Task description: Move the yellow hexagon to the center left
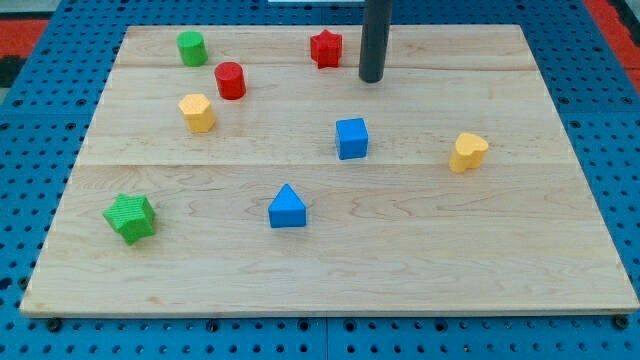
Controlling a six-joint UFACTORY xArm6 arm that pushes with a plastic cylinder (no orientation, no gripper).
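The yellow hexagon (197, 112) sits in the upper left part of the wooden board (330, 270). My tip (371, 78) is near the view's top, right of centre, far to the right of the hexagon. It stands just right of the red star (325, 48) and above the blue cube (351, 138), touching neither.
A red cylinder (230, 80) lies just up and right of the hexagon, and a green cylinder (192, 47) above it. A green star (131, 217) is at lower left, a blue triangle (287, 207) at lower centre, a yellow heart (467, 152) at right.
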